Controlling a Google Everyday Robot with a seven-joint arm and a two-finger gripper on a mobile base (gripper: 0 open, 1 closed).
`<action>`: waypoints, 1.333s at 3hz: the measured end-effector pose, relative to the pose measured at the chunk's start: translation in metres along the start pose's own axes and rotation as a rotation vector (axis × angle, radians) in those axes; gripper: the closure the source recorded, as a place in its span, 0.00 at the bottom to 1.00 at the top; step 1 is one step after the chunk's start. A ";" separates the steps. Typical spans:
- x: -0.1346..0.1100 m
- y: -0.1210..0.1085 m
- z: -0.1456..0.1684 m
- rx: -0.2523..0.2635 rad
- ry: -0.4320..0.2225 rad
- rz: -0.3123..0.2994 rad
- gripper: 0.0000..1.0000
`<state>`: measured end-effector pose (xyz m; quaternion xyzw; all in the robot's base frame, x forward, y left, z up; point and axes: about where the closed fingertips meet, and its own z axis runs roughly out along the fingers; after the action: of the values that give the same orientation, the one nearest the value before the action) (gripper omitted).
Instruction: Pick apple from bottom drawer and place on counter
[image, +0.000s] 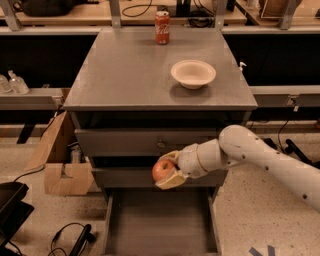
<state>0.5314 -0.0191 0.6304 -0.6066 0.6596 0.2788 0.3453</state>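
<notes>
Caught in the carrying step: grasp made, placing not yet done. Held the apple (162, 170) in the gripper (167, 170), with its two pale fingers (169, 181) closed around the fruit, one above and one below. Hung in front of the middle drawer front (120, 177), above the open bottom drawer (160, 225) and clear of its floor, but below the level of the counter (135, 70). Judged the next move as a rise past the counter's front edge, then a reach inward over the slab to a bare patch. Wanted a spot away from the white bowl (193, 73) right of middle and the red soda can (161, 21) at the far edge, then a lowering until the fruit rested before release. Called for care at the overhanging edge, likely to catch wrist or apple on a straight lift. Found no long axis worth naming in so round a fruit. Could not tell where stem or base pointed, only that a red side faced the camera.
</notes>
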 end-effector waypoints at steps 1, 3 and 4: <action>-0.045 -0.027 -0.047 0.086 -0.043 0.020 1.00; -0.090 -0.053 -0.085 0.171 -0.104 0.036 1.00; -0.123 -0.054 -0.097 0.195 -0.119 0.009 1.00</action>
<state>0.5769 -0.0261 0.7895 -0.5495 0.6646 0.2503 0.4401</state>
